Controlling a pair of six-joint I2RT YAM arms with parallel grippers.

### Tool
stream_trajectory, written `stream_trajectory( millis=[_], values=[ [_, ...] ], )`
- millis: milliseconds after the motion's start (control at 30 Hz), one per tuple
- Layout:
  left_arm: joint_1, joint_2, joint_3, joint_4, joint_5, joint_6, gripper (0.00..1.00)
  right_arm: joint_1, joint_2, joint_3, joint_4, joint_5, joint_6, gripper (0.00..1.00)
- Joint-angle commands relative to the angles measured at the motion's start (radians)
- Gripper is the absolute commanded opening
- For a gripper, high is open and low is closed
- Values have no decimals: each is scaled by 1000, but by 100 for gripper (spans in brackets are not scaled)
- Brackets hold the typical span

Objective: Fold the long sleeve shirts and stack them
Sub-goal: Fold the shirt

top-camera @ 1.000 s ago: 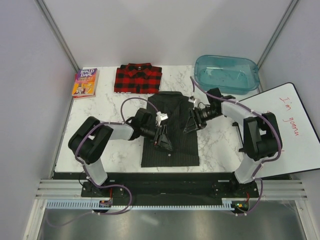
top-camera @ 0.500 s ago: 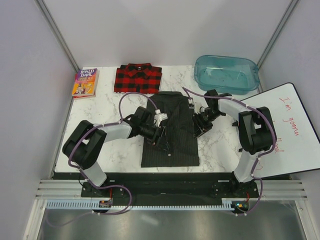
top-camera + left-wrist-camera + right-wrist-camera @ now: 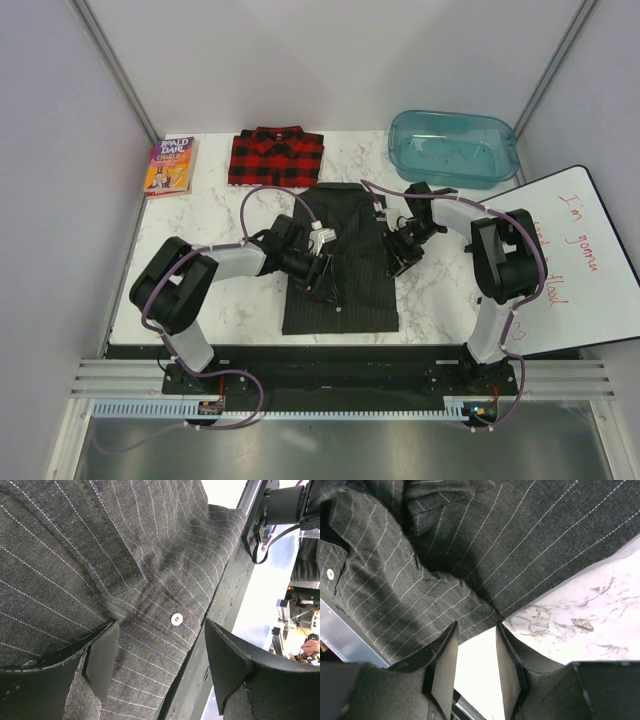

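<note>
Left claw (image 3: 159, 630) stands spread wide over the pinstriped charcoal shirt (image 3: 350, 295), with a white button (image 3: 175, 619) between its pads. Our right claw (image 3: 476, 630) keeps a narrow gap, its tips at the shirt's right edge and nothing between them. We see bare marble tabletop (image 3: 225, 305) on either side of the shirt, whose hem reaches the near edge. It lies as a rough rectangle, collar far. The plaid shirt (image 3: 276, 157) sits folded just behind that collar.

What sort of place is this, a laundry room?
Most likely a robotics lab test cell: a left arm and right arm mounted at a marble-look table, plain white walls boxing it in, and props like a plaid shirt and a book.
</note>
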Motion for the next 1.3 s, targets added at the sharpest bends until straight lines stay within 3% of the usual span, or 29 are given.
stream_trajectory(
  millis=[0,167,367,433,533,667,933,1133,1267],
  values=[
    [-6,26,30,4,-12,40,77,5,8,11,19,15,-5,45],
    [-9,29,31,10,-6,32,77,5,12,9,19,27,-5,45],
    [-12,32,30,13,-8,30,77,4,8,0,39,50,13,55],
    [-13,32,28,16,-4,30,77,4,8,0,39,49,12,54],
    [-16,38,30,16,-4,32,77,5,0,-3,39,24,10,47],
    [-16,40,30,16,-3,34,77,5,-9,-3,27,4,6,30],
    [-18,41,25,18,-14,34,77,5,-53,37,-25,3,-27,22],
    [-16,43,25,9,-41,26,76,5,-57,80,-21,10,-27,0],
    [-16,22,22,9,-53,26,76,7,-29,98,-2,7,-25,0]
  ],
)
